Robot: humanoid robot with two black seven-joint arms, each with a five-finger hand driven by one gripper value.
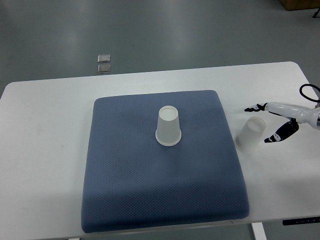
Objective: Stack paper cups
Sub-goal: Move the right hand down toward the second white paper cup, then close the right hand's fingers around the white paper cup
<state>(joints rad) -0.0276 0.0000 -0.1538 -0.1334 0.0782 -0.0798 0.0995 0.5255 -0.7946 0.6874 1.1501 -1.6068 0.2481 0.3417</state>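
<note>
Cups first: I count two paper cups, both upside down. One cup [168, 126] stands on the blue mat [125, 190], near the mat's middle and well to the left of my right robot hand [276, 123], mouth down on the fabric with its narrower base facing up. The second cup [250, 135] sits off the mat on the bare white desk [45, 150], just beside the mat's right edge and immediately left of the robot hand, also mouth down and leaning slightly in this steep view.

My right robot hand comes in from the picture's right edge, a white wrist with dark-tipped fingers. The fingers are spread apart: one dark fingertip [251, 108] reaches out above the second cup, another [274, 139] hangs lower, close to that cup's right side. I see a small gap between the lower fingertip and the cup wall, so the hand holds nothing. A black cable [306, 90] loops behind the wrist at the frame edge.

Beyond the desk, on the grey floor [200, 30], far up and left from the robot hand, lie two small clear square pieces [104, 62], one just behind the other.
</note>
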